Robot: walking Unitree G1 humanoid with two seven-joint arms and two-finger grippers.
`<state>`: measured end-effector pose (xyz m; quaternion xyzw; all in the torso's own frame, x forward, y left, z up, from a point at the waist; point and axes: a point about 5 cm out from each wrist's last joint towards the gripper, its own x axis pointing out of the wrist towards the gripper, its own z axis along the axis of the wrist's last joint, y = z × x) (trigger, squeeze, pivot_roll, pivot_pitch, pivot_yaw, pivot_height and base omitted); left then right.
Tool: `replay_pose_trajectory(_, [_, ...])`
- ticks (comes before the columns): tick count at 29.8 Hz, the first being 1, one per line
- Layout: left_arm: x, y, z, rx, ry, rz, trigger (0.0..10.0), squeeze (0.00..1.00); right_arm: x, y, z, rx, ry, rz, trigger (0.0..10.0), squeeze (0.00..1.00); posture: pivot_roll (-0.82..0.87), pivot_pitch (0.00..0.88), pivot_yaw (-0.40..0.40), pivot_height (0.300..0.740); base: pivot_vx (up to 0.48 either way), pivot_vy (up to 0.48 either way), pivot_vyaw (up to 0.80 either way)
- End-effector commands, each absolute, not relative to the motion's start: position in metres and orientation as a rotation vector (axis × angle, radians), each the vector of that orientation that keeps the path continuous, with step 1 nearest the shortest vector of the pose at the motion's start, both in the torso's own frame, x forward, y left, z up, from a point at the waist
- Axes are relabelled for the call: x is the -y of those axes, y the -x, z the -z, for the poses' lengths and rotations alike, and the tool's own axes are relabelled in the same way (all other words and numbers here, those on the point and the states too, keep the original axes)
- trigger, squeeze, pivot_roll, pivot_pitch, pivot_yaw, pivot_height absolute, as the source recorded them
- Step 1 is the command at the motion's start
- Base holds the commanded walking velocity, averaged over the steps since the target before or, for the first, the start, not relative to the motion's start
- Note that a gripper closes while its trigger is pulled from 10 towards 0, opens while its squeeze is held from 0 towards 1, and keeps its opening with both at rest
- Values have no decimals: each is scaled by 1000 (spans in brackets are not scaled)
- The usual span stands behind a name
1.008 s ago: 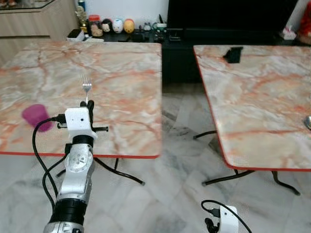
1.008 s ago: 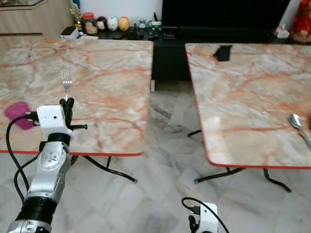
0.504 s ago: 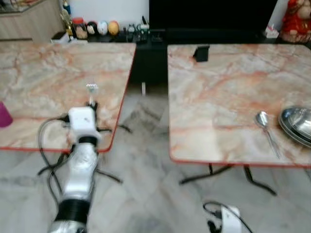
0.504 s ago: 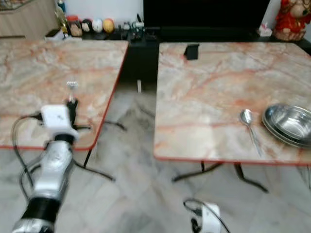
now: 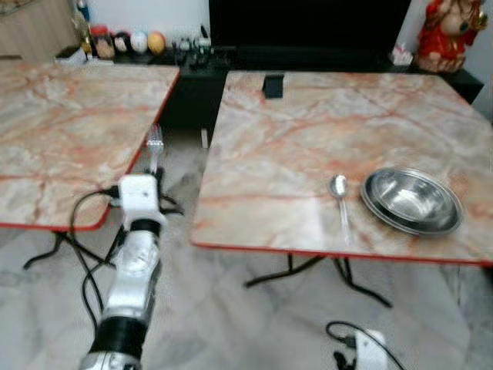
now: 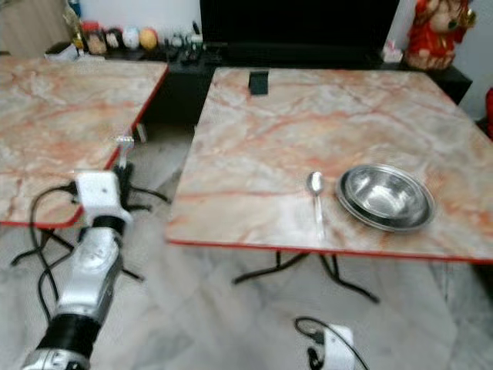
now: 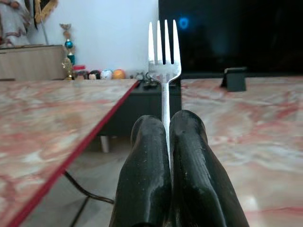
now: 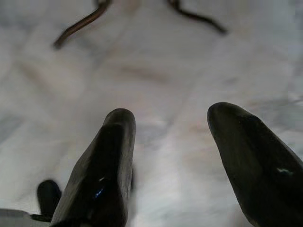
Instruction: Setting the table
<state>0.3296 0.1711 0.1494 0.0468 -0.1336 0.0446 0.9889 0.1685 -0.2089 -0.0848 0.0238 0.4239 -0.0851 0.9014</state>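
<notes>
The fork [image 7: 164, 71] lies nearly level in the left hand [image 7: 168, 142], its tines pointing forward. The two black fingers [image 7: 144, 175] are pressed together on the handle. In the head views the left hand [image 5: 158, 181] with the fork [image 5: 155, 146] is raised over the gap between two desks, just beside the red edge of the left desk [image 5: 62, 131].

On the right desk [image 5: 293, 146] a spoon [image 5: 340, 194] lies near the close edge, with its bowl toward the far side. Just to the right of it sits a steel bowl [image 5: 412, 200], near the spoon but not touching it. At the far edge of this desk there is a small black object [image 5: 273, 85]; what it is I cannot tell.

The right hand [image 8: 170, 156] hangs low over the marble floor [image 8: 156, 71], and its fingers are wide apart and hold nothing. Behind the desks a dark cabinet [image 5: 308, 55] carries small round figures [image 5: 139, 42], and a red figure [image 5: 445, 35] stands at the far right.
</notes>
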Motion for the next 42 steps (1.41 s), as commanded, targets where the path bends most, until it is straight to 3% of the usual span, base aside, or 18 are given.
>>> replay_pose_trajectory(1, [-181, -328, -148, 266, -110, -114, 10000, 0, 199, -168, 87, -888, -68, 158, 10000, 0, 40, 0, -17, 740, 0, -435, 0])
replay_pose_trajectory(15, [-183, -329, -146, 257, -115, -117, 10000, 0, 200, -168, 87, -887, -62, 158, 10000, 0, 39, 0, -23, 740, 0, -418, 0])
replay_pose_trajectory(31, [-189, -331, -142, 218, -130, -104, 10000, 0, 201, -168, 87, -887, -59, 156, 10000, 0, 40, 0, -28, 740, 0, 0, 0])
replay_pose_trajectory(42, [-203, -332, -144, 202, -230, -90, 10000, 0, 202, -168, 86, -887, -56, 155, 10000, 0, 43, 0, -32, 740, 0, 0, 0])
